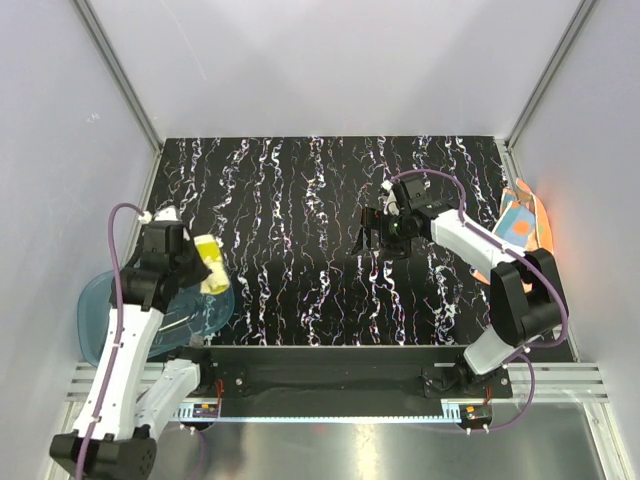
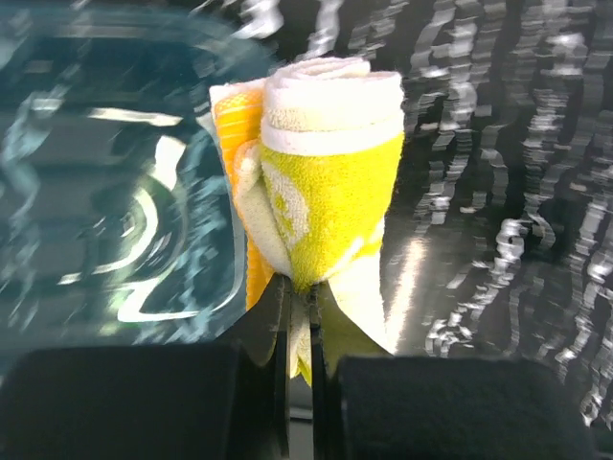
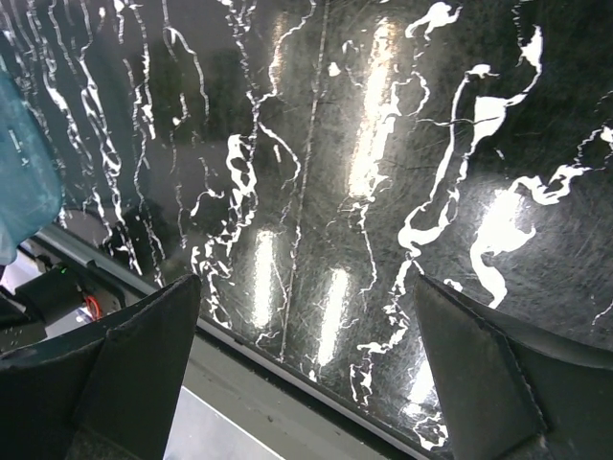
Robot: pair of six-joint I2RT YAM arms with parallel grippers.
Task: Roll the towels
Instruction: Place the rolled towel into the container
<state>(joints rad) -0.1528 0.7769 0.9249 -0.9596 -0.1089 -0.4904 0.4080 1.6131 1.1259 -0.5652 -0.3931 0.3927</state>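
Your left fingers (image 2: 144, 402) are clamped together on one end of the yellow towel (image 2: 330, 182). It is a short, fat roll held sideways in the grip. From above, that roll (image 1: 210, 263) hangs over the far right rim of the blue tray (image 1: 100, 320), which sits at the worktop's (image 1: 300, 200) left edge, towards the near corner. Your right fingers (image 3: 124, 374) are spread wide apart with nothing between them. They are poised above bare worktop to the right of the middle. The orange towel (image 1: 522, 222), with its light blue patch, lies on the worktop's right edge by the side wall. It looks unrolled, though it is too small there to be sure.
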